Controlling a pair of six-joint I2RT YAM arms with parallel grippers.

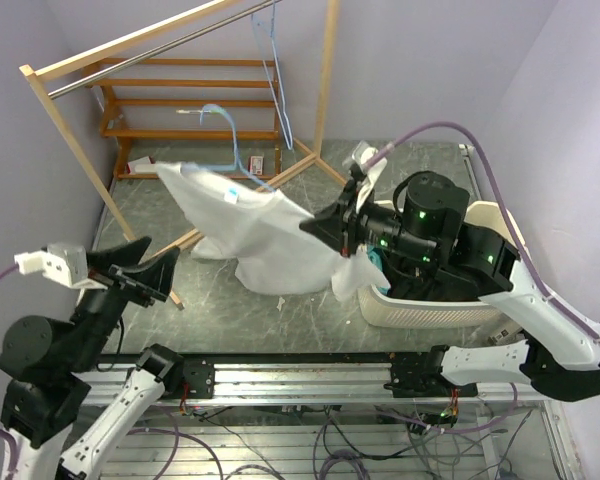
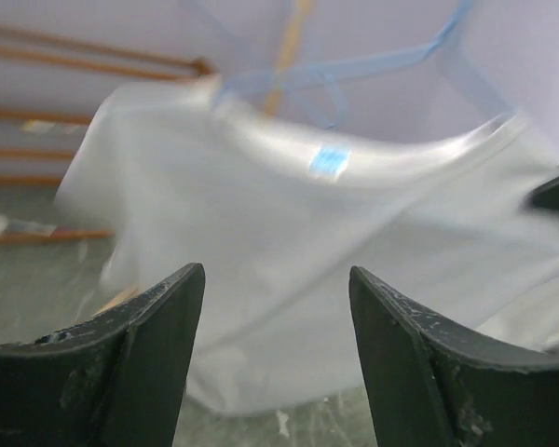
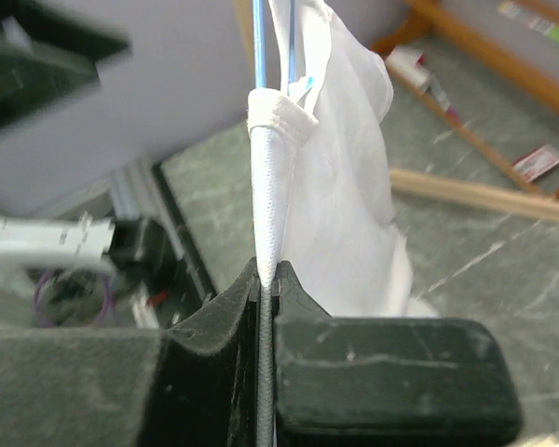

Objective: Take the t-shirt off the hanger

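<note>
Fingers of the left gripper (image 2: 275, 279) stood spread wide with nothing between them, near the left near corner of the grey-green marbled table (image 1: 230, 310). The white cotton t-shirt (image 1: 265, 240) hung in front of them, apart from both tips. The right gripper (image 3: 265, 279) had its fingers pressed together on a thin fold of the shirt's edge, above the middle of the table. From this pinch the cloth stretched toward the far left side, where the pale blue plastic hanger (image 1: 235, 150) rose out of its collar. Its lower part hung above the table.
</note>
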